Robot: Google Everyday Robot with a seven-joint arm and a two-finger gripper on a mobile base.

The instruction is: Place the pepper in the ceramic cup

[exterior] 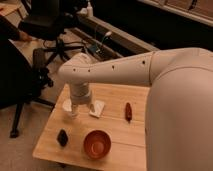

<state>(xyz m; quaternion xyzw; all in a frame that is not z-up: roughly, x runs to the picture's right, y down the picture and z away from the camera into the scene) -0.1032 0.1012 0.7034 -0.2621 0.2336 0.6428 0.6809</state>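
Near the left edge of the wooden table (117, 146), our open gripper (83, 111) hangs beside the small white ceramic cup (68, 106), which we would clear swinging toward the slim dark-red pepper (128, 111).

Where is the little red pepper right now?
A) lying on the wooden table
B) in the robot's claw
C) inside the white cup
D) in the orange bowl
A: the pepper lies on the bare table, apart from the gripper, which hangs beside the ceramic cup.
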